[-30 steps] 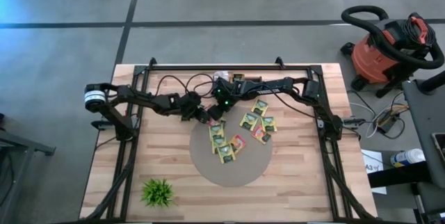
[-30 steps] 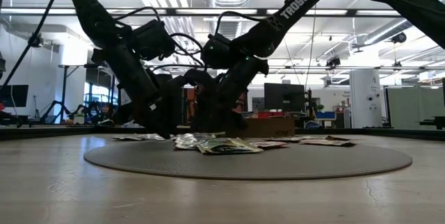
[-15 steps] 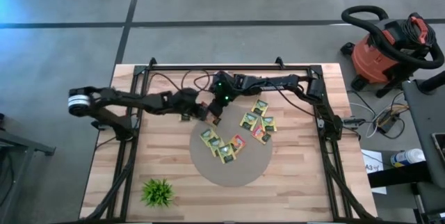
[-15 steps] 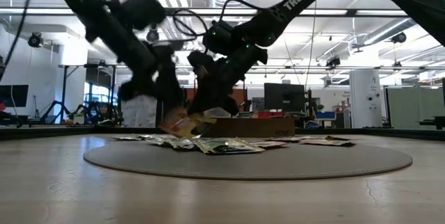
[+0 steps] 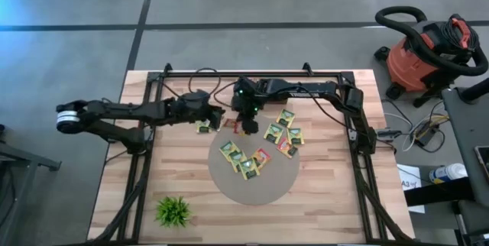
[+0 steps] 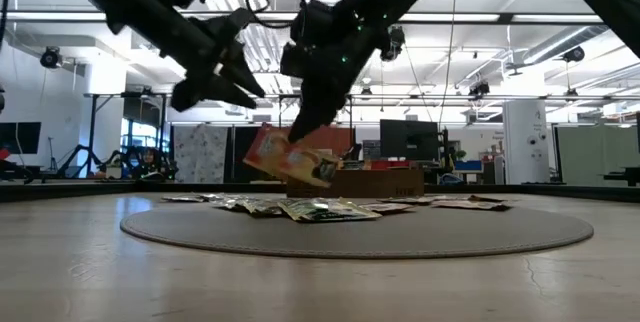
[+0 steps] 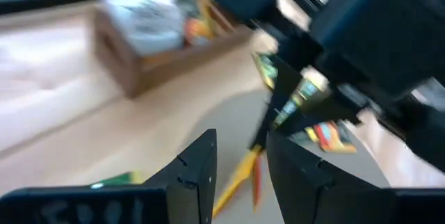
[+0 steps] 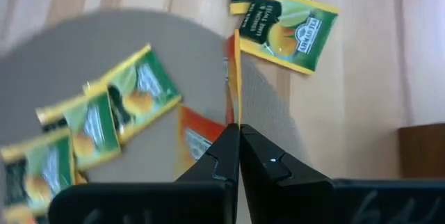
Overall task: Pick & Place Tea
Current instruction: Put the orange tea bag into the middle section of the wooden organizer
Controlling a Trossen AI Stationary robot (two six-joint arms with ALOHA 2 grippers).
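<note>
Two dark arms reach over the wooden table (image 5: 336, 192) toward the far edge of the round grey mat (image 5: 269, 189), where most of the sachets (image 5: 284, 133) lie scattered, a few spilling onto the bare wood beside it. Raised above that edge, the right gripper (image 6: 300, 134) is pinched tight on an orange sachet (image 6: 290, 155) that hangs tilted in the air, while the left gripper (image 6: 240, 87) hovers just beside it, fingers parted and empty, with one green sachet (image 5: 203, 127) lying on the wood beneath it.
</note>
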